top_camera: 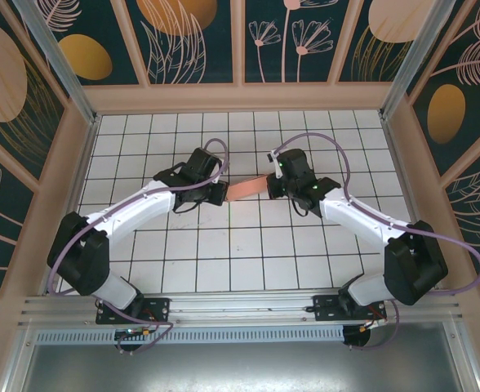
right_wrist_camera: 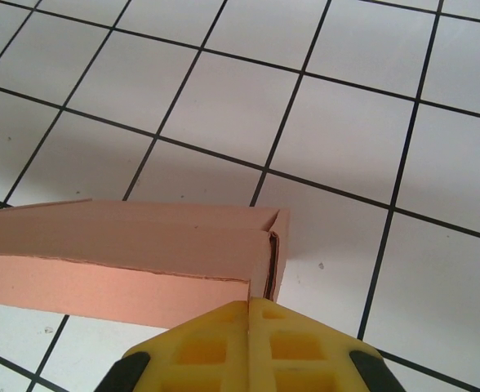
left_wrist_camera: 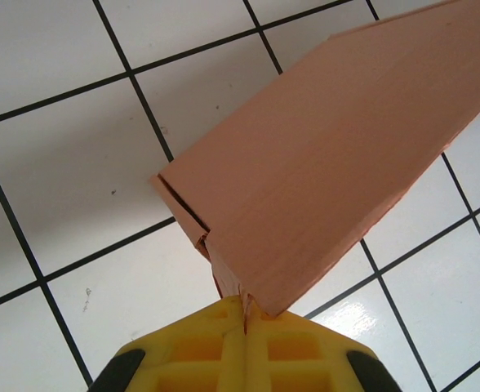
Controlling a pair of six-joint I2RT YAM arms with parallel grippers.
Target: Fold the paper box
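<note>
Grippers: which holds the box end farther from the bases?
The right gripper: its end of the paper box lies higher in the top view than that of the left gripper.

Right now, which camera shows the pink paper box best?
Left wrist view: the paper box is largest there, broad face and split corner clear. Right wrist shows one long side and end; top external, a small distant strip.

One paper box (top_camera: 246,189): salmon-pink thin card, folded slim and rectangular, end flaps slightly gaping, held aloft by both ends.
</note>
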